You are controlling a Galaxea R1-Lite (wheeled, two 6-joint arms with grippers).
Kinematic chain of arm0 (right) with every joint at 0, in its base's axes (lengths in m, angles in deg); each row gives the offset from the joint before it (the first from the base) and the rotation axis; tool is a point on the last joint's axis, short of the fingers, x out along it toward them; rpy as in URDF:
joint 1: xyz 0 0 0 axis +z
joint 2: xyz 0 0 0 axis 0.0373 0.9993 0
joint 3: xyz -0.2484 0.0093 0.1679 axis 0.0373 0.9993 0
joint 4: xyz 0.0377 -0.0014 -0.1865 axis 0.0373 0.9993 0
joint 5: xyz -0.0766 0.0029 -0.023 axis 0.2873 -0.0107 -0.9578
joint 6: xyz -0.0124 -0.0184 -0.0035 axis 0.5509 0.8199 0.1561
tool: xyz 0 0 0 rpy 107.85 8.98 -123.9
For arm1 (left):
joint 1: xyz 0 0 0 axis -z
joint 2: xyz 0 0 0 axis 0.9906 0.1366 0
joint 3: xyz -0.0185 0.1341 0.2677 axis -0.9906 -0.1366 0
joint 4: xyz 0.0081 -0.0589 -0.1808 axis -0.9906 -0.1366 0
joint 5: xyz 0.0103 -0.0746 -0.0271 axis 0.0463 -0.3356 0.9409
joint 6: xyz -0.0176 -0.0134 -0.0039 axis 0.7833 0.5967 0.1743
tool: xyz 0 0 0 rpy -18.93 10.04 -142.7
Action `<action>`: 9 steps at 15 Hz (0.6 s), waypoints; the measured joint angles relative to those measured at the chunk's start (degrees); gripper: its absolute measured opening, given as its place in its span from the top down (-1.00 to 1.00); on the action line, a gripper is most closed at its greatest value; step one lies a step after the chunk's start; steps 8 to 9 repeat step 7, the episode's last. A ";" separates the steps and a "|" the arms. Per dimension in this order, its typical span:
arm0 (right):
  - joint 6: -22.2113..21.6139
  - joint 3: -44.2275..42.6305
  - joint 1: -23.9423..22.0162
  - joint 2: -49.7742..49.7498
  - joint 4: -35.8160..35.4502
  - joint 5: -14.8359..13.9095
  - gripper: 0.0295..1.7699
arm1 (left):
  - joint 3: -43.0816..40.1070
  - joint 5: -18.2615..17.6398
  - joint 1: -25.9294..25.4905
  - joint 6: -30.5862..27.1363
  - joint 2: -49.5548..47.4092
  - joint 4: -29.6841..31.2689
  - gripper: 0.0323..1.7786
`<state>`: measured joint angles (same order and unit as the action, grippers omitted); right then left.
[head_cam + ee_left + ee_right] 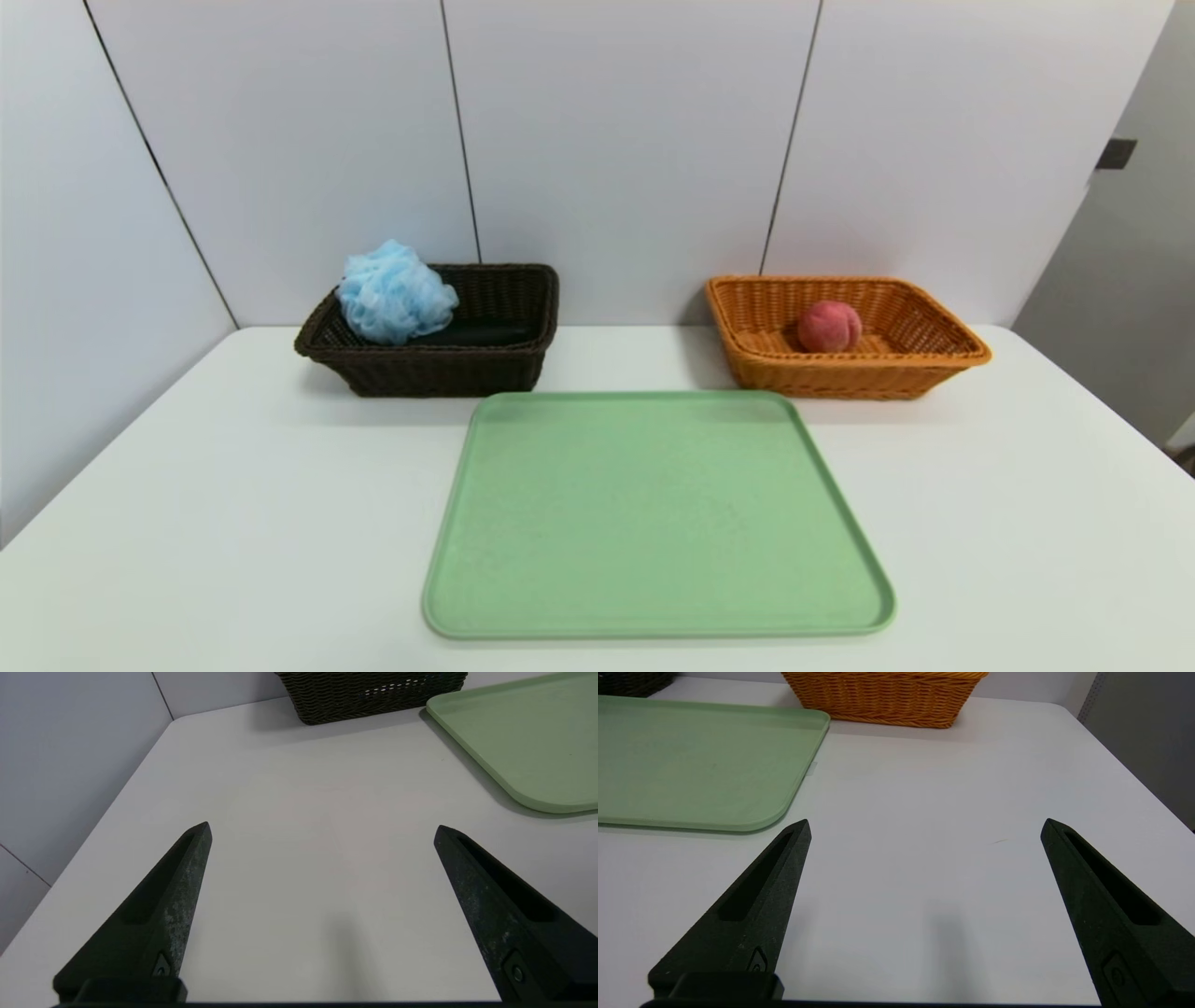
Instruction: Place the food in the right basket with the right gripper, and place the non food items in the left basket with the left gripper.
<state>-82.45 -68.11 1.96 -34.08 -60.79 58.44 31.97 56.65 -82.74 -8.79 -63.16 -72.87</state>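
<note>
The pink-red peach (828,326) lies inside the orange-tan right basket (934,359) at the back right. In the dark brown left basket (439,373) at the back left sit the light blue mesh pouf (394,292) and a black cloth (490,334); the white marker is hidden. My left gripper (322,828) hovers open over bare table near the front left, with the left basket (369,695) far ahead. Over the table's front right my right gripper (925,823) is open too, holding nothing, and the right basket (887,700) stands well beyond it. Neither arm shows in the head view.
A bare green tray (653,513) lies in the middle of the white table (233,485), its corners showing in both wrist views (528,742) (691,760). White wall panels stand behind the baskets.
</note>
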 joint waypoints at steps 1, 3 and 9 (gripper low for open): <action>-0.02 0.00 0.00 0.00 -0.06 -0.06 -0.92 | 0.00 0.09 0.00 2.04 -0.02 0.05 -0.90; -0.80 -0.15 0.00 0.00 0.68 -0.22 -0.92 | 0.00 1.43 0.00 5.86 -0.02 0.11 -0.90; -2.60 -0.23 0.05 0.00 0.28 -1.21 -0.92 | 0.00 2.32 0.00 7.02 -0.02 0.11 -0.90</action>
